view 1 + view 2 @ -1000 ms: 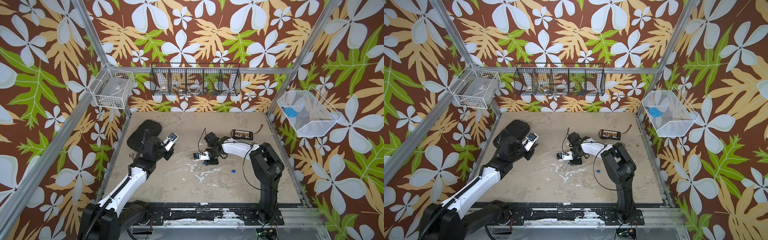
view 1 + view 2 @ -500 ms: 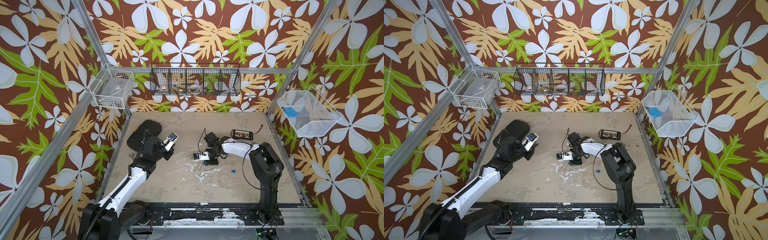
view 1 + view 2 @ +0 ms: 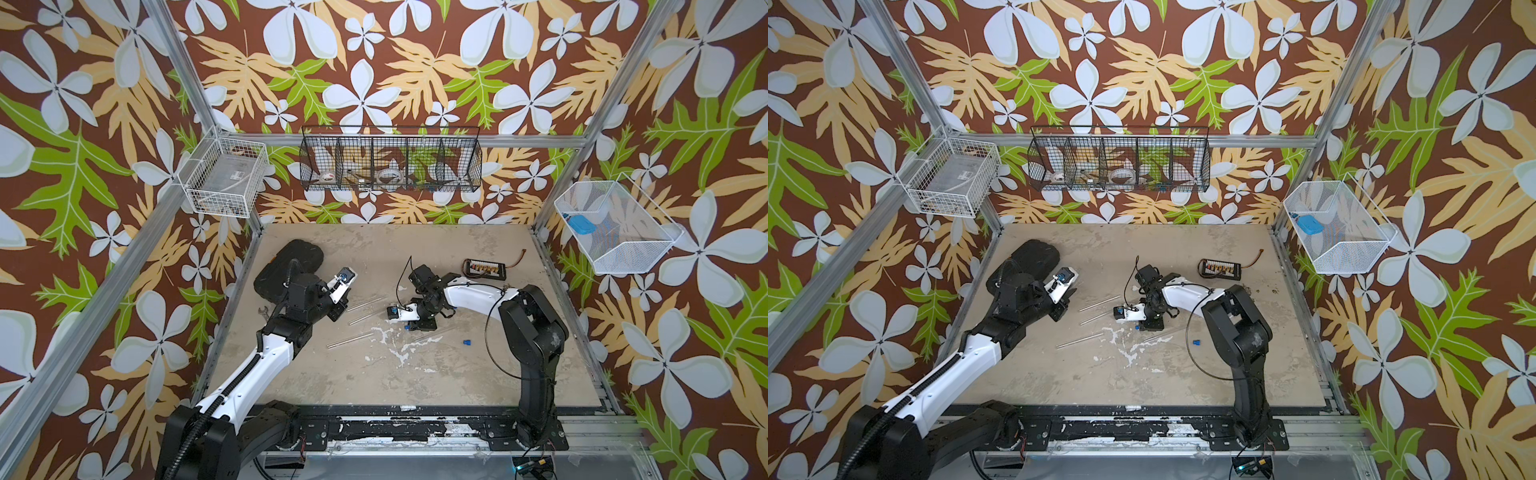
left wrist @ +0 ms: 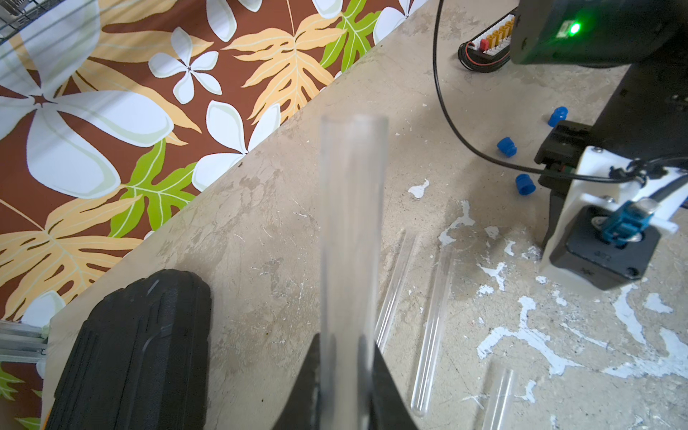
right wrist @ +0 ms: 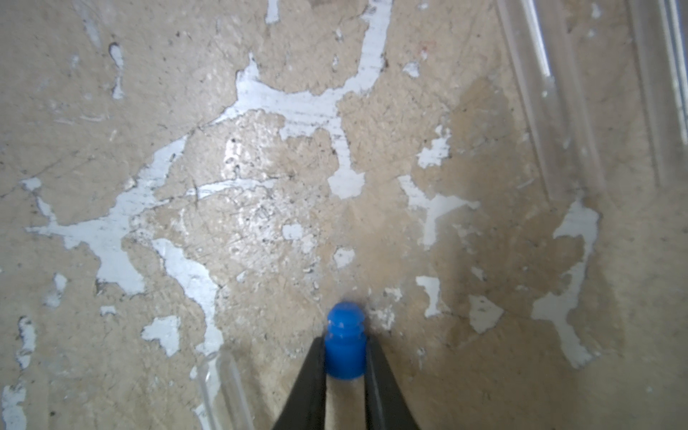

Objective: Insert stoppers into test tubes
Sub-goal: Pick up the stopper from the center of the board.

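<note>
1. The floral wallpaper (image 3: 374, 83) closed in three sides of the cell. A black wire basket (image 3: 390, 162) hung on the back wall, a white wire basket (image 3: 224, 178) at one corner and a white mesh basket (image 3: 615, 232) on the opposite side.
2. The table (image 3: 415, 374) was a scuffed beige slab with white patches where the coating had flaked. A black case (image 3: 291, 266) lay at its far corner and a connector board (image 3: 484, 268) sat near the back.
3. Against a second earlier, both arms stood almost where they had been, and nothing on the table seemed to have shifted.
4. The left end effector (image 4: 344, 346) was clamped on a test tube (image 4: 352, 223), which stuck out past its fingers with the open mouth outward.
5. Three loose test tubes (image 4: 433, 327) lay side by side on the table between the arms.
6. The right end effector (image 5: 344, 350) was pinched on a stopper (image 5: 345, 327), a finger against each flank, low over the flaked patches. I couldn't tell whether it touched the table.
7. Other loose stoppers (image 4: 507, 146) lay scattered just beside the right arm.
</note>
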{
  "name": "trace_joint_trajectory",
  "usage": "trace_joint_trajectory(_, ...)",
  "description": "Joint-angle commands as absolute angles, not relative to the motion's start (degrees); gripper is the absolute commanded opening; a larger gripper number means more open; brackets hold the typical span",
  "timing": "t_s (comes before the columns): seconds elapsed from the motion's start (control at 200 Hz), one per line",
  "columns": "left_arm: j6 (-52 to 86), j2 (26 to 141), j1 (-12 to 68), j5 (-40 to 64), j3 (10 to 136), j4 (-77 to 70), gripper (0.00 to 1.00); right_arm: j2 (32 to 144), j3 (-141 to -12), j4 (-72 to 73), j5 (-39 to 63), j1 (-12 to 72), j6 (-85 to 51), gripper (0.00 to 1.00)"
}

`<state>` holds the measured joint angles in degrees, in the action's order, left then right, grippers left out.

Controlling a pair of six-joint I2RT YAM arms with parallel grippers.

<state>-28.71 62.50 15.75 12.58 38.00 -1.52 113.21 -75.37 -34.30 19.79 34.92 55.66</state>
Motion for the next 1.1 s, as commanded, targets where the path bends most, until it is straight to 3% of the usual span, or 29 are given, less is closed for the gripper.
trace_joint_trajectory(0.0,-29.97,62.14,15.57,14.53,37.79,-3.13,0.00,110.74,-74.78,-33.89,22.86,34.55,53.89,0.18)
trace_joint_trajectory(0.24,-31.26,60.72,16.06,17.61,39.13,-0.12,0.00,100.56,-70.44,-30.97,24.88,34.10,48.64,0.18)
trace_joint_trajectory(0.435,-38.78,57.43,23.07,15.06,37.30,3.52,0.00,92.02,-64.87,-30.02,23.10,35.07,37.46,0.18)
trace_joint_trajectory(0.766,-47.58,56.69,33.58,10.92,36.42,10.92,0.00,81.55,-59.25,-34.88,10.75,40.43,21.02,0.17)
trace_joint_trajectory(1.091,-53.34,56.84,41.55,-0.14,31.16,4.97,0.00,74.03,-58.69,-35.68,18.50,41.87,18.84,0.18)
